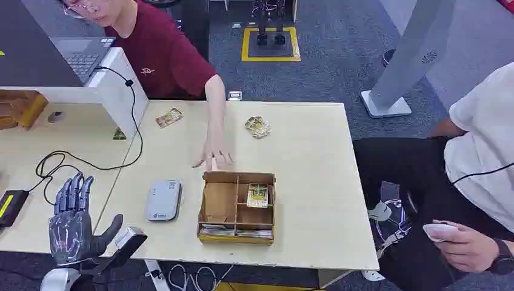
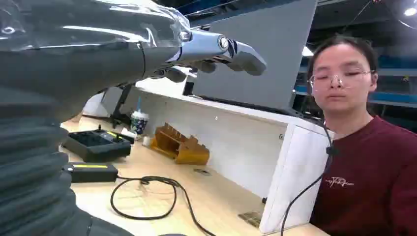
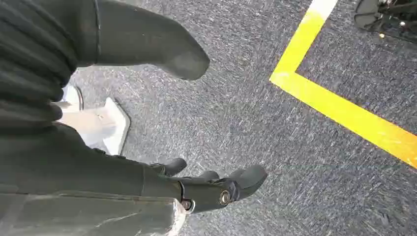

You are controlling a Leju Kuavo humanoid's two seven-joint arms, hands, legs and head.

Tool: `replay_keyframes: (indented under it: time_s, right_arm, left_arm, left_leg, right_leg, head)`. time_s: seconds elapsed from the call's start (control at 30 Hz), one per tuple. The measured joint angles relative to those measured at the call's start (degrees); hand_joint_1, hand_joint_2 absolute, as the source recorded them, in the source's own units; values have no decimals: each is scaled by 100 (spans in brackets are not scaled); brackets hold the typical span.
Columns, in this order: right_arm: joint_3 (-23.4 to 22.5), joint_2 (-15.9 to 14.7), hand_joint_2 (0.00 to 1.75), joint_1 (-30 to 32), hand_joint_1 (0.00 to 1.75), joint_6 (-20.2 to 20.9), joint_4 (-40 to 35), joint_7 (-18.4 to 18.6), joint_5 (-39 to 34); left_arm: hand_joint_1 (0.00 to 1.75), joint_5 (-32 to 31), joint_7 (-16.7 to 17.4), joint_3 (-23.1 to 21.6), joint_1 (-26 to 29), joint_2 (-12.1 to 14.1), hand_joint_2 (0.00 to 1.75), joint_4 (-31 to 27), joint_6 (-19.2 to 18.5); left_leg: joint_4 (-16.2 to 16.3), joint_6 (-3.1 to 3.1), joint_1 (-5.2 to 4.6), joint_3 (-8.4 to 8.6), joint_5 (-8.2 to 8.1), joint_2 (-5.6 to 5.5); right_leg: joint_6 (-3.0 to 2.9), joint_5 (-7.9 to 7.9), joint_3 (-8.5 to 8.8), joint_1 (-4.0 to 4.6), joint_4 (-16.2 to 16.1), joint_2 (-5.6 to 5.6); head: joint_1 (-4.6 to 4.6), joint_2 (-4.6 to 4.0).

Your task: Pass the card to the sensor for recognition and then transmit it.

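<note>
My left hand point(image 1: 73, 221) hovers over the table's near left corner, fingers spread and holding nothing; the left wrist view shows its fingers point(image 2: 216, 49) stretched out in the air. The grey card sensor point(image 1: 163, 200) lies flat just right of that hand. A wooden divided box point(image 1: 237, 208) stands near the front edge with a card point(image 1: 257, 195) in one compartment. Another card and a loose pile of cards point(image 1: 168, 117) point(image 1: 257, 127) lie at the far side. My right hand point(image 3: 206, 189) hangs over grey carpet, fingers loosely extended, with nothing in it.
A person in a dark red shirt point(image 1: 160, 54) reaches across the table, a hand point(image 1: 212, 159) touching down behind the box. Another person point(image 1: 479, 176) sits at the right holding a small device. A black cable point(image 1: 91, 163) and a white partition point(image 1: 118, 91) lie at the left.
</note>
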Motion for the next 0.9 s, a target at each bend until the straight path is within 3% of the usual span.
replay_keyframes:
  time_s: [0.9]
  right_arm:
    - [-4,0,175,1,0,-24,7,-22,61]
  left_arm:
    - [0,81,-42,-2,50,0,175,0,-7]
  left_leg:
    - [0,0,0,0,0,0]
  right_leg:
    - [0,0,0,0,0,0]
  head:
    - [0,2]
